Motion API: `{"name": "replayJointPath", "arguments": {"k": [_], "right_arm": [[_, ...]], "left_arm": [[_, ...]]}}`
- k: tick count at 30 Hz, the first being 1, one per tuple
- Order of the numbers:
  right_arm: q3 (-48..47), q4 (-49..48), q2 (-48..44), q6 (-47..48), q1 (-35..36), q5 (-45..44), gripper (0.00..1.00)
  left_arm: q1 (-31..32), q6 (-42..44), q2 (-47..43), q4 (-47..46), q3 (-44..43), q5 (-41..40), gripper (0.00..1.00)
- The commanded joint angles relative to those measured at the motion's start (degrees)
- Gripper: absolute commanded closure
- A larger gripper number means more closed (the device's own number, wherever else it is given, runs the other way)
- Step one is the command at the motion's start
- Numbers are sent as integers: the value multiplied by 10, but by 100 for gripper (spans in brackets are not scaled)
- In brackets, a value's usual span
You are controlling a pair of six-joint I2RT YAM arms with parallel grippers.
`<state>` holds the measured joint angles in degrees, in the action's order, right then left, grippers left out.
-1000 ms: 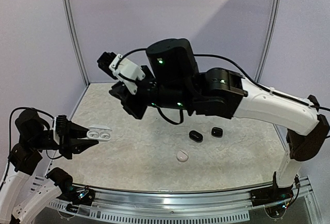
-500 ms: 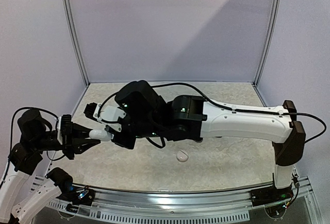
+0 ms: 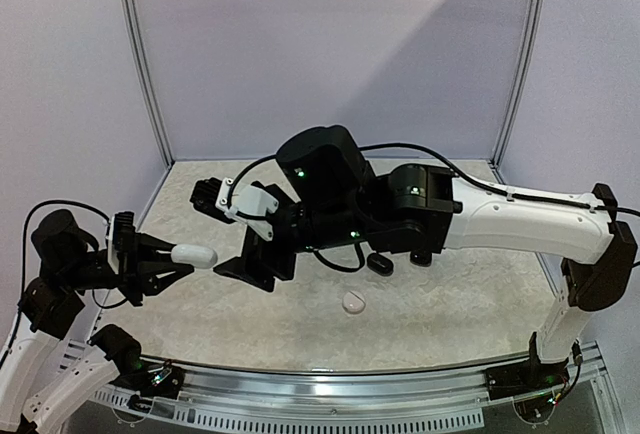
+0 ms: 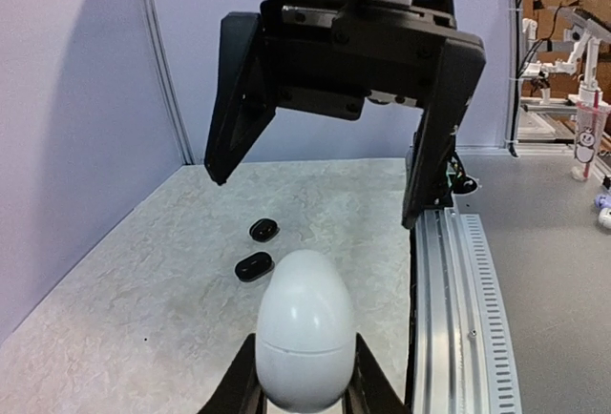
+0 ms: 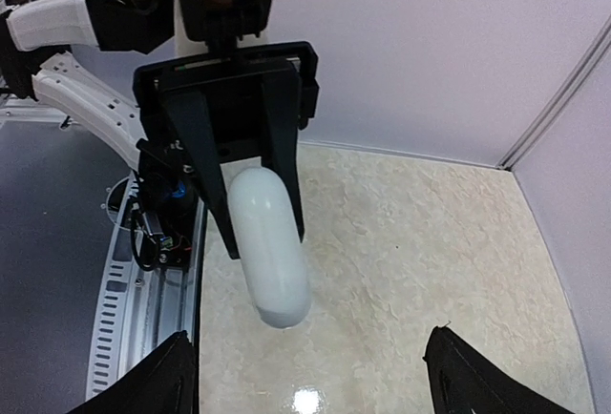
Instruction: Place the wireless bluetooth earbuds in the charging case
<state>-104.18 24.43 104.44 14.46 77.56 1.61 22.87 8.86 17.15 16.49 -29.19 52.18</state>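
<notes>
- White charging case closed and held clear of the table. Long axis about level, rounded free end pointing toward the right arm's side.
- In the left wrist view, egg-shaped, narrow end aimed straight away from the camera, lid seam running across it close to the gripped end.
- Gripped at its rear end by the left gripper, jaws pressed in against its two sides.
- Right gripper spread wide, holding nothing and touching nothing. Fingertips above and just past the case's free end, one to each side, apart from it.
- Two small black closed cases on the table close together, past the held case and well apart from it, partly under the right arm in the top view. Too small to tell which way either points.
- One small white rounded case alone on the table, nearer the front edge, well apart from both grippers.
- Left arm folded low at the near left corner, forearm reaching inward about level.
- Right arm stretched from its base at the near right across the table toward the left, wrist turned so the spread jaws face the left gripper and the case.
</notes>
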Motion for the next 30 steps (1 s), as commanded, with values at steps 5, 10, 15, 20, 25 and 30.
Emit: {"name": "replayJointPath", "arguments": {"k": [5,10,15,20,25,30], "right_arm": [[-67,4,68,3,-1,82,31],[-91,19,94,-7,-6,94,62],[-91,10,87,-23,-7,116,95],[-83,20,74,-82,-36,100,100],[-39,74,72,-271,-134,82,100],[129,43,59,-486,-248,161,99]], "left_arm": [[-1,-40,-2,-32,8,31,100],[1,-55,-4,-44,9,32,100],[0,-65,-7,-48,13,27,100],[0,-129,-9,-69,28,-41,22],[-11,-233,-22,-71,46,-233,1],[-36,-259,-14,-12,53,-470,1]]}}
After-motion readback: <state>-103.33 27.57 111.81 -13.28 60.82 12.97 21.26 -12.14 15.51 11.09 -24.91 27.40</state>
